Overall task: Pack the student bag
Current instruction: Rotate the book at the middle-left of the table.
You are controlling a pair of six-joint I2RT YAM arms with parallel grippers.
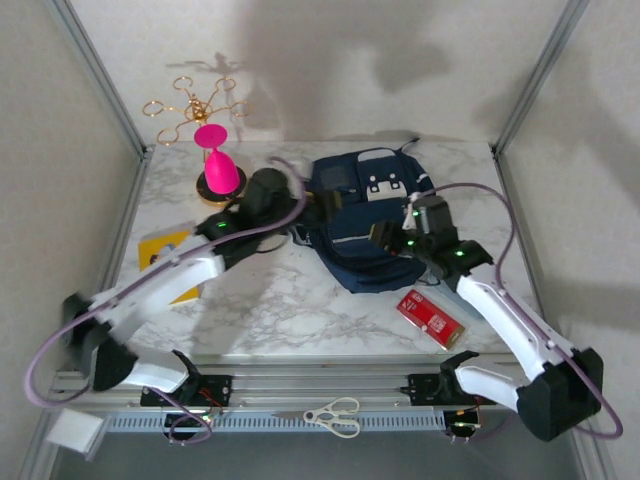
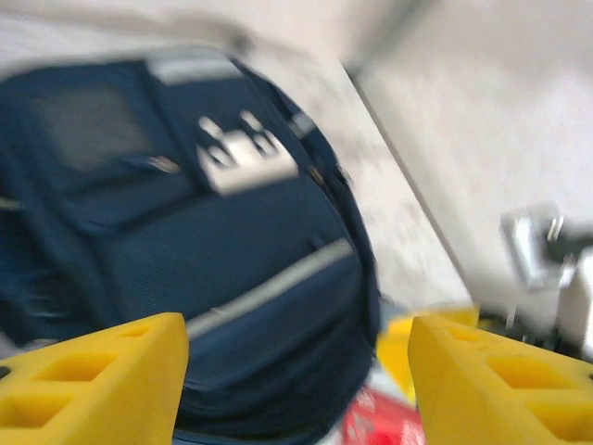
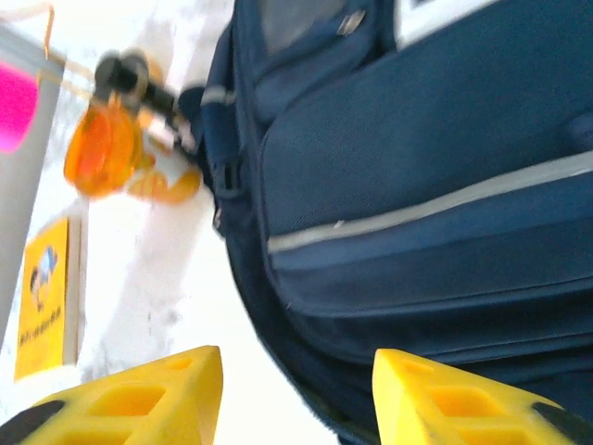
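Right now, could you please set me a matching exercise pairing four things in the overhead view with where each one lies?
Things:
1 student bag
2 red packet
3 yellow booklet
4 scissors

Places:
A on the front frame, off the table
B table's left side
C table's middle, toward the back
D table's right front

Pairs: 1-C, 2-D, 3-B, 4-A.

1. Left arm [image 1: 160,282] and right arm [image 1: 510,310]: white shell links with black joints and black bases, across the lower half of the frame.
2. Purple cables [image 1: 30,380] run along each arm.
3. Green lights [image 1: 457,252] glow near both wrists.
4. Left fingers [image 2: 93,380] and right fingers [image 3: 139,399]: 2 yellow blocks each, with moulded recesses.
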